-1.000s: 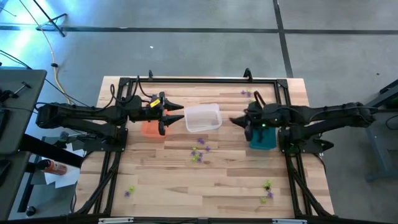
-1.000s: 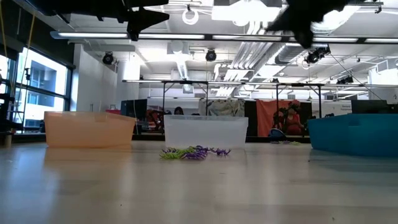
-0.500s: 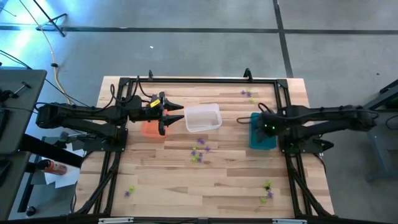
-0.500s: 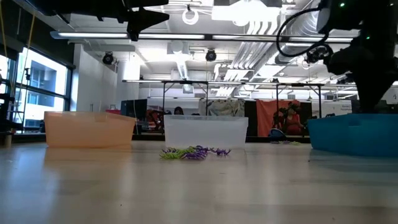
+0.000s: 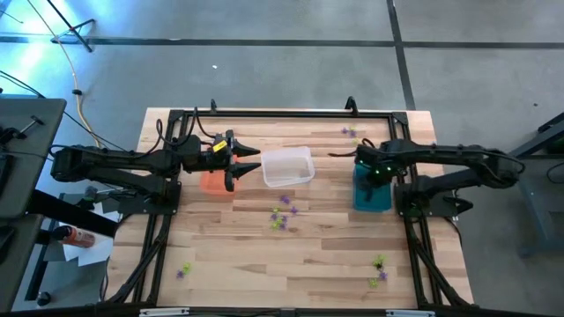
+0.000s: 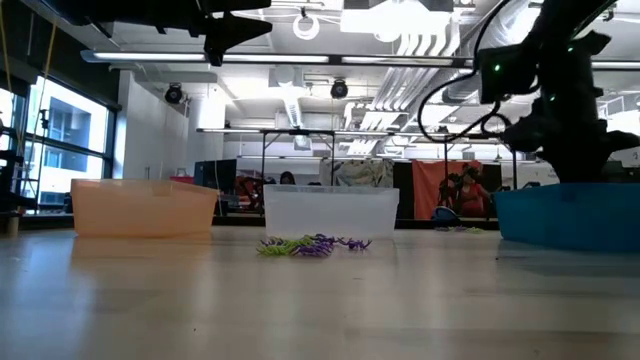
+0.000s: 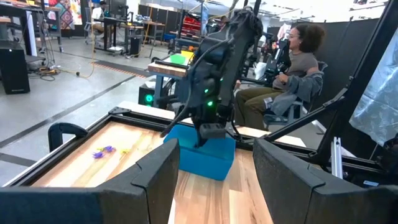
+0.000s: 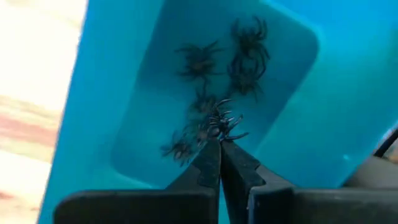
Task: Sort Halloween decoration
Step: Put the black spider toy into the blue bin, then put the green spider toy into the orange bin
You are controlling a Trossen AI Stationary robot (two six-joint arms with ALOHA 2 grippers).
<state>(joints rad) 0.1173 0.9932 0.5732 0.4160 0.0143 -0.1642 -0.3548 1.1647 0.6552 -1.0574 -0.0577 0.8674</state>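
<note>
The Halloween decoration lies in small clumps of purple and yellow-green spider trinkets on the table: a centre clump (image 5: 282, 217), one at the far right (image 5: 350, 132), one near left (image 5: 182, 270) and one near right (image 5: 379, 271). Several black spiders (image 8: 249, 53) lie on the floor of the teal bin (image 5: 374, 204). My right gripper (image 8: 220, 142) points down into that bin, shut on one black spider (image 8: 225, 124). In the low view the bin's wall (image 6: 565, 215) hides its tips. My left gripper (image 5: 251, 161) stands open and level above the orange bin (image 5: 211, 182). My right gripper pinches the black spider by its near legs (image 8: 221, 132) between its two fingertips. The fingers come from above, pointing down. The spider sticks out below the tips, inside the teal bin, above the black spiders on the floor.
A clear bin (image 5: 287, 167) stands between the orange and teal bins at the table's middle. A dark frame (image 5: 282, 113) runs around the table's edges. Beyond the table's right end a person (image 7: 292, 68) sits in the room.
My right gripper, shut throughout, has tipped from pointing level toward the table's left to pointing straight down, rolled about its own axis, and sunk into the teal bin.
</note>
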